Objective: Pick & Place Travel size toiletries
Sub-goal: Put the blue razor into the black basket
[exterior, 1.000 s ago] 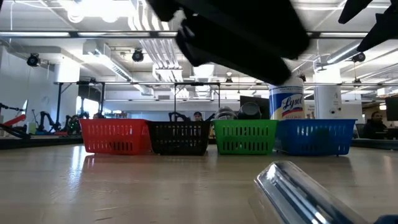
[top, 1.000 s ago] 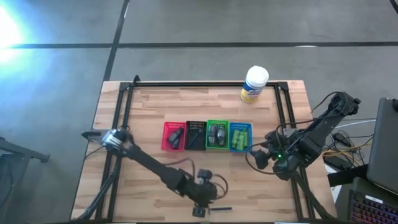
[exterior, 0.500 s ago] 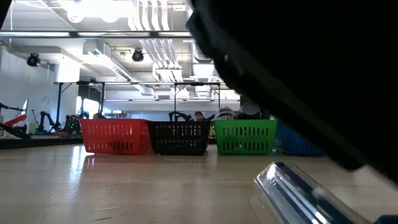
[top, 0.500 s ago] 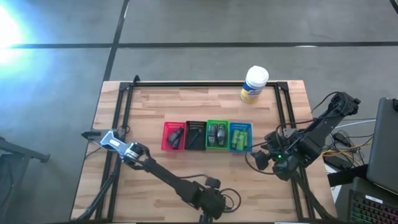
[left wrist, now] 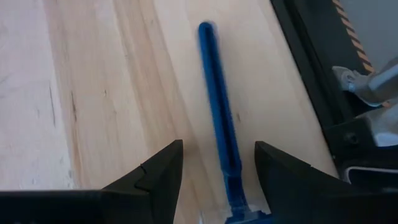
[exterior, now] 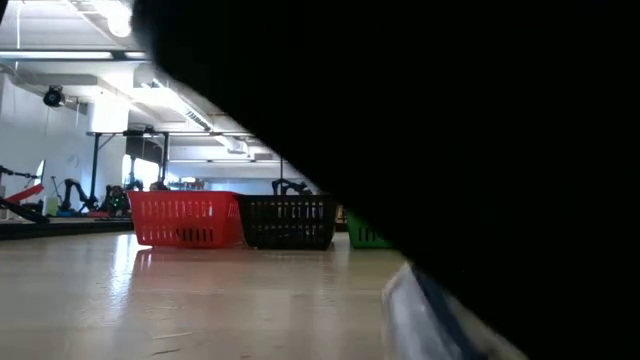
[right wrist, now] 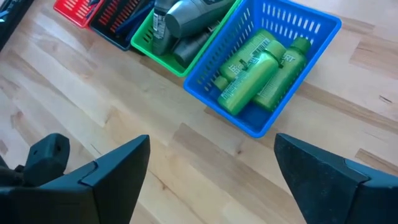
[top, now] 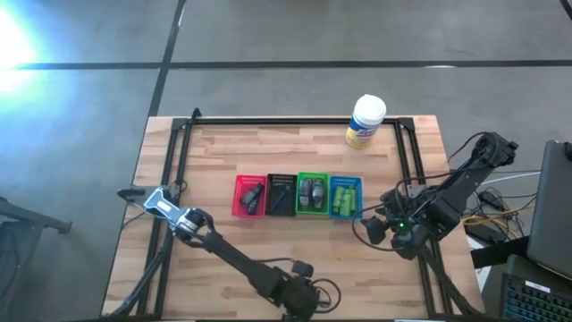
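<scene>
one blue razor stick [left wrist: 219, 106] lies between the open left gripper [left wrist: 214, 163] (right gripper [right wrist: 211, 168] open too).

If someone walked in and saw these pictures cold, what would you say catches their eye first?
Probably the row of four bins, red, black, green and blue, at mid-table, the blue one packed with green tubes. Next, the left gripper, at the table's near edge, open astride a blue razor lying flat on the wood. The right gripper hovers open beside the blue bin.
</scene>
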{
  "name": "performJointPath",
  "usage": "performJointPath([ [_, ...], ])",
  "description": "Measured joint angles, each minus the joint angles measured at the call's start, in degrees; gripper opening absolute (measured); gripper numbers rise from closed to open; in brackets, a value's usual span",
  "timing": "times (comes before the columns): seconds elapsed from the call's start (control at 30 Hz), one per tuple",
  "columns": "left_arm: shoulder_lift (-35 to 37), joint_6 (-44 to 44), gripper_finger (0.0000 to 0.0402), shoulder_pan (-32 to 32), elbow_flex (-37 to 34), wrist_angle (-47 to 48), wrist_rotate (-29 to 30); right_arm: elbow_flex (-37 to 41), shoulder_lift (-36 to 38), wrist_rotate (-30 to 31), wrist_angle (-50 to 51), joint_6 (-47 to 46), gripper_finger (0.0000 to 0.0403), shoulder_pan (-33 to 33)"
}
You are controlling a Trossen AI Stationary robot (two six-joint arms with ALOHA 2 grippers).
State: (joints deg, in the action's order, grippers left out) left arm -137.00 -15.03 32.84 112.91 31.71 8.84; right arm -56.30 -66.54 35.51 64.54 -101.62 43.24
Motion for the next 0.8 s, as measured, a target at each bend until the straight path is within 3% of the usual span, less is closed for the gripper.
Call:
performJointPath([
  [0.23,0.3,1.3,0.0163,0.0,-2.2,-0.8,0.9,0.2,0.0,0.0,0.0,-0.4,0.0356,0.0],
  [0.53,0.5,5.1,0.0027,-1.2,-2.3,0.8,1.7,0.2,0.0,0.0,0.0,-0.4,0.0337,0.0],
  [0.8,3.5,0.4,0.0028,-4.2,-2.7,10.9,5.7,0.2,0.0,-1.1,0.0,-0.4,0.0305,0.0],
])
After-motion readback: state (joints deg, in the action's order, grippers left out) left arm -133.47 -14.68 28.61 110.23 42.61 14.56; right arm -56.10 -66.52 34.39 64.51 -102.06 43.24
